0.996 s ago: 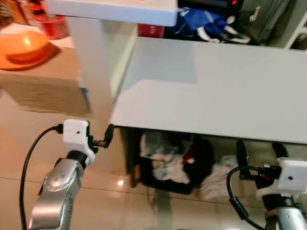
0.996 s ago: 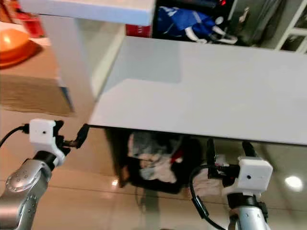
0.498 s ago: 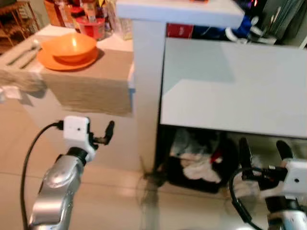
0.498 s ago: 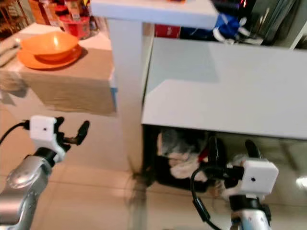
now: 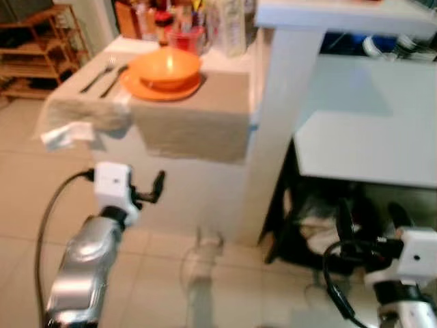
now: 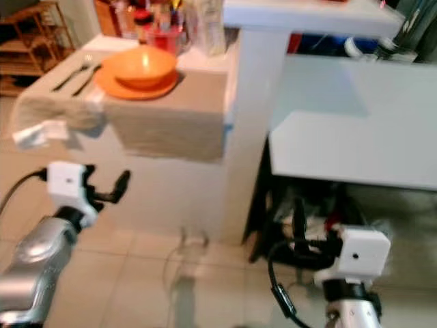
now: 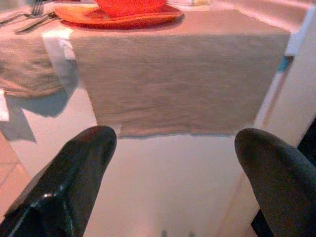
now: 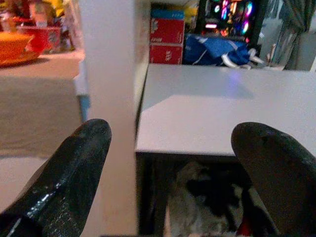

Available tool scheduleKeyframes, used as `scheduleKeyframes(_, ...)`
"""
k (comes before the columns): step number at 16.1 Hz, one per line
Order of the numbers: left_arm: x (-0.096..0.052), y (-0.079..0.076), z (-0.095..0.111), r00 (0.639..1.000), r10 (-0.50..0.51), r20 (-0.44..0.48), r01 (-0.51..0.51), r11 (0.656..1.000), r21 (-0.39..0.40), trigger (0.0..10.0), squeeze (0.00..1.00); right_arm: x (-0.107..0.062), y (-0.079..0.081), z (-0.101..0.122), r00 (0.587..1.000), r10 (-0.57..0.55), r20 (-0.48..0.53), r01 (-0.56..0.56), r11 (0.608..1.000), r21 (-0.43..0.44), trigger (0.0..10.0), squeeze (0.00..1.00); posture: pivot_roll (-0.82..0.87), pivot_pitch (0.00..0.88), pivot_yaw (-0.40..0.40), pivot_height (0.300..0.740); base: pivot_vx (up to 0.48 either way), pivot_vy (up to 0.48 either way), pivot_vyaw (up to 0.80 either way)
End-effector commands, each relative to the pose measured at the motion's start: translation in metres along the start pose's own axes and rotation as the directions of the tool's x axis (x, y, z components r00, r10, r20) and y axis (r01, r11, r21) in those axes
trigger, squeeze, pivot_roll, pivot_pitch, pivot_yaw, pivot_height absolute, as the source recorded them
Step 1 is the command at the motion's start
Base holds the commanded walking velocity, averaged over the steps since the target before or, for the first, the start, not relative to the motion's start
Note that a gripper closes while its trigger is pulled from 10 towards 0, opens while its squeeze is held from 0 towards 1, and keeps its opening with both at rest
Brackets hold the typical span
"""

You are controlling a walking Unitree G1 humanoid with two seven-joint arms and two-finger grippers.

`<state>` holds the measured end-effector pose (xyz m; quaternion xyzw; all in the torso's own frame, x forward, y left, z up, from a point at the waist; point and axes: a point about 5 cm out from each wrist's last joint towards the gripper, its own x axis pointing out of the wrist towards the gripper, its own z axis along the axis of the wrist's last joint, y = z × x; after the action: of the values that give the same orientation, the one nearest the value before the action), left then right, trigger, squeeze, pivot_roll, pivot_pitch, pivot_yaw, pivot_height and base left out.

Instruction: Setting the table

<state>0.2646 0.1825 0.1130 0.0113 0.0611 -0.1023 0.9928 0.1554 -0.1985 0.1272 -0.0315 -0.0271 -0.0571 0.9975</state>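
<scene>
**Orange bowl on its plate, cutlery laid beside**

Beige cloth (image 5: pixel 191 123) drapes over the front edge of the white table (image 5: pixel 198 184) ahead of me. On it, going left to right, a fork (image 5: pixel 97 74) and a second utensil (image 5: pixel 113 79) lie side by side, long axes running away from me, then an orange bowl (image 5: pixel 167 67) sits in an orange plate (image 5: pixel 161 87). Jars and bottles (image 5: pixel 179 20) crowd behind; their labels are too blurred to read. My left gripper (image 5: pixel 158 186) hangs wide open and empty over the tiled floor (image 5: pixel 205 287). My right gripper (image 5: pixel 369 219) is likewise spread, empty, in front of a white desk (image 5: pixel 369 137).
</scene>
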Motion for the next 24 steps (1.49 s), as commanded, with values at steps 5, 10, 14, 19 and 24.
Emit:
scheduleKeyframes(5,0.003,0.012,0.006,1.000,0.015,0.014,-0.016,0.999,0.049,10.0,0.00,0.009,0.003,0.003,1.000,-0.002,0.025,0.002,1.000,0.006,10.0,0.00,-0.04,0.000,0.005,0.740,0.000,0.480,0.00)
scheduleKeyframes(10,0.007,0.011,0.013,0.999,0.003,0.050,-0.009,0.993,0.117,10.0,0.00,0.008,0.004,0.000,1.000,0.000,0.016,0.001,1.000,-0.007,10.0,0.00,-0.05,0.000,0.006,0.740,0.000,0.192,0.00)
scheduleKeyframes(14,0.009,0.002,0.019,0.995,-0.041,0.090,0.032,0.994,0.104,10.0,0.00,0.009,0.001,0.013,0.996,-0.024,0.084,0.028,0.999,-0.043,10.0,0.00,-0.05,0.000,0.007,0.740,0.480,0.000,0.00)
scheduleKeyframes(19,0.010,-0.005,0.020,0.993,-0.072,0.096,0.060,0.991,0.116,10.0,0.00,0.057,0.002,-0.019,0.999,-0.041,0.026,0.042,0.998,-0.052,10.0,0.00,-0.05,0.000,0.010,0.740,0.480,0.000,0.00)
scheduleKeyframes(24,0.010,-0.009,0.022,0.991,-0.090,0.102,0.077,0.989,0.126,10.0,0.00,0.059,0.002,-0.027,0.999,-0.044,0.025,0.045,0.998,-0.052,10.0,0.00,-0.05,0.000,0.013,0.740,0.480,0.000,0.00)
